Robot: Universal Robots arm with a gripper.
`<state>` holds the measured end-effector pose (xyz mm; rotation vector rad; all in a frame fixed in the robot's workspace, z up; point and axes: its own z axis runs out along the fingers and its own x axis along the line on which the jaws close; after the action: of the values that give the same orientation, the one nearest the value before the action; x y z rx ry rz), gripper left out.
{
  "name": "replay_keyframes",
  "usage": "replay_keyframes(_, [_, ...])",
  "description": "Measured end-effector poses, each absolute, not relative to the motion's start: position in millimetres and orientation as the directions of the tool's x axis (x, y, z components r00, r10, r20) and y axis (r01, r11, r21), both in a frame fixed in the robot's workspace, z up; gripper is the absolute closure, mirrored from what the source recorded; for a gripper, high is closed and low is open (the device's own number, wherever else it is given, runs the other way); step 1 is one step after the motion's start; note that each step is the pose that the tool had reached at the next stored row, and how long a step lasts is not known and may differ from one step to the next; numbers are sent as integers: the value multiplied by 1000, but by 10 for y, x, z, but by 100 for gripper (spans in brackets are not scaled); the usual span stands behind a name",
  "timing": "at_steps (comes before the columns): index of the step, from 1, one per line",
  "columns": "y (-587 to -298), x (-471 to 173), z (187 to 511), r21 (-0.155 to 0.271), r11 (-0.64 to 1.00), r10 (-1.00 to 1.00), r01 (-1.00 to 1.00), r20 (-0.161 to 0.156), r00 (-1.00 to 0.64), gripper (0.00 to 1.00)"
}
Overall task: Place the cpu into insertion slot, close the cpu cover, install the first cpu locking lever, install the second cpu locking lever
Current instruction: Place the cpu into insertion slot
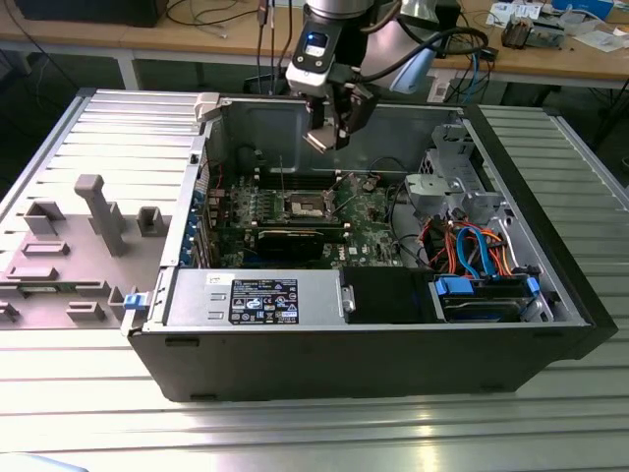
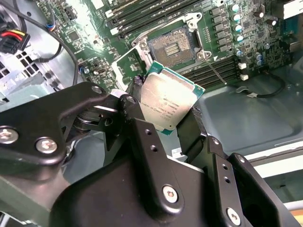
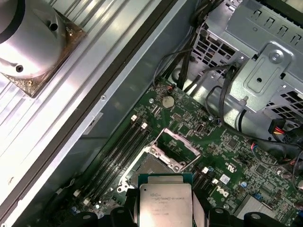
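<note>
The cpu is clamped by its edges between the fingers of the gripper and held in the air above the uncovered insertion slot. The slot lies mid-board in the computer case, toward its far wall.

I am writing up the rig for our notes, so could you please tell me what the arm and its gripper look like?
The arm is silver-grey with rounded joints, and its wrist carries a small blue-lit patch. Black cables loop beside it. The gripper is matte black, built of angular linked plates fastened with silver screws.
</note>
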<state>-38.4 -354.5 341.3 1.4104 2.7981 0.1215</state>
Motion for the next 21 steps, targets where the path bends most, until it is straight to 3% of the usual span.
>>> replay_keyframes(21, [-3545, -386, 3199, 35, 432, 900, 901, 40, -434, 46])
